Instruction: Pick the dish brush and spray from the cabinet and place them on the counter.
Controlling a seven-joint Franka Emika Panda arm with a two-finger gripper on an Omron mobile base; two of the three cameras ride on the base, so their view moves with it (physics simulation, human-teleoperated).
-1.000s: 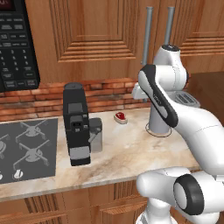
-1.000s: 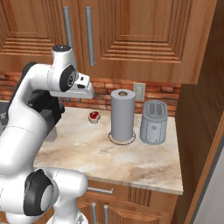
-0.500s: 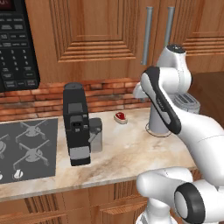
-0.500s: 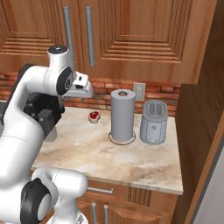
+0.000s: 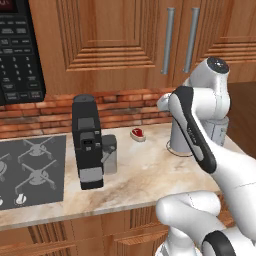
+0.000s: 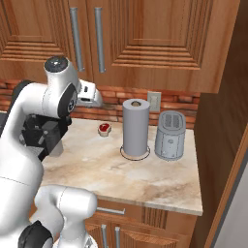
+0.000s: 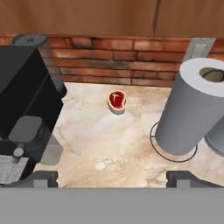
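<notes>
Brown panelled wooden wall cabinet (image 6: 160, 43) overhead, both doors shut, long grey bar handles (image 6: 99, 38) side by side. Task's brush and spray nowhere to be made out; presumably hidden, cannot tell. Beige-pink marbled stone table (image 7: 113, 148) beneath, red brick wall behind. Black coffee machine (image 5: 86, 142) at left, beside grey stove top (image 5: 30, 170). Tall grey paper towel roll (image 6: 135, 127) upright in a ring base, just beside grey metal toaster (image 6: 170, 135). Pincer (image 7: 113, 177) released, dark tips spread wide, nothing between them, hovering above the table. Small red steak-shaped piece (image 7: 116, 100) lying near the brick wall, between machine and roll.
</notes>
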